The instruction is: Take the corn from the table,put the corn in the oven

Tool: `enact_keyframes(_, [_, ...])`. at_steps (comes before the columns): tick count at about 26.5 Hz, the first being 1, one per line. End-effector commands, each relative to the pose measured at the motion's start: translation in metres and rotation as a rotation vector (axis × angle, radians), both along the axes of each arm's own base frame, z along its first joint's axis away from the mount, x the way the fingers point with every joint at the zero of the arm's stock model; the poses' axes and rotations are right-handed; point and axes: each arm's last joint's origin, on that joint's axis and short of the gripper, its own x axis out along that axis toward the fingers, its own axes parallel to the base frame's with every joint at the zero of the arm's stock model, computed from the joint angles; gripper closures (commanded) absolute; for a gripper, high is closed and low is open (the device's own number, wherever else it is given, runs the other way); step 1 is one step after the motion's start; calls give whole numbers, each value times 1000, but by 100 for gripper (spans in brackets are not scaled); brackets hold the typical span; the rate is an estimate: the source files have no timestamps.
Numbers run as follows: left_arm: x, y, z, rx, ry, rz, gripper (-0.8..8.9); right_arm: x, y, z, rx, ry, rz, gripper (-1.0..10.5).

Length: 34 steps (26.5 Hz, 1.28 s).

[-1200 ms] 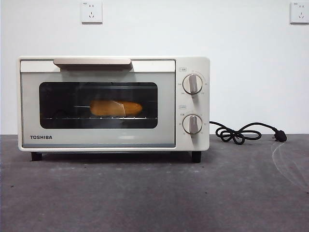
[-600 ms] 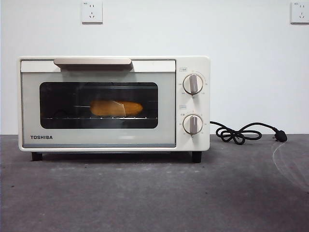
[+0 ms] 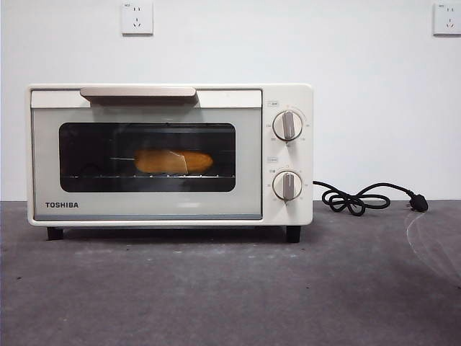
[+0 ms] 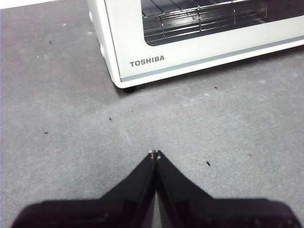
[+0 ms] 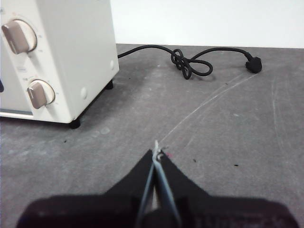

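Both the left gripper (image 4: 155, 154) and the right gripper (image 5: 156, 151) have their jaws clenched on nothing, above the dark grey tabletop (image 3: 230, 288) before the cream-white TOSHIBA toaster oven (image 3: 288, 209). The yellow-orange corn cob (image 3: 173, 161) lies lengthwise on the wire rack inside that oven, behind its closed dark glass door.

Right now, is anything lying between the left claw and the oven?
No. In the left wrist view, only bare table lies between the left gripper and the oven.

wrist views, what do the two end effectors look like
Both are matte black, each with two wedge-shaped jaws tapering to a narrow tip. The left end effector has small pale specks at its tips. The right end effector shows thin grey metallic edges along the inner faces of its jaws. No cables or markings show.
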Motion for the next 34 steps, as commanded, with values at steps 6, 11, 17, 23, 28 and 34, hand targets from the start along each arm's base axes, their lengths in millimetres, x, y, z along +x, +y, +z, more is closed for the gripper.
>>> enact_keyframes(6, [0, 0, -1, 1, -4, 5, 817, 1, 0, -3, 15, 7, -20, 962])
enact_keyframes(11, [0, 0, -1, 1, -4, 5, 817, 1, 0, -3, 15, 11, -20, 962])
enact_keyframes(17, [0, 0, -1, 1, -4, 5, 817, 1, 0, -3, 15, 11, -20, 962])
enact_keyframes(23, [0, 0, -1, 1, -4, 5, 817, 1, 0, -3, 15, 11, -20, 962])
enact_keyframes(28, [0, 0, 0, 1, -17, 4, 817, 1, 0, -3, 15, 11, -20, 962])
enact_keyframes(34, [-3, 0, 6, -2, -89, 4, 817, 1, 0, -3, 15, 11, -20, 962])
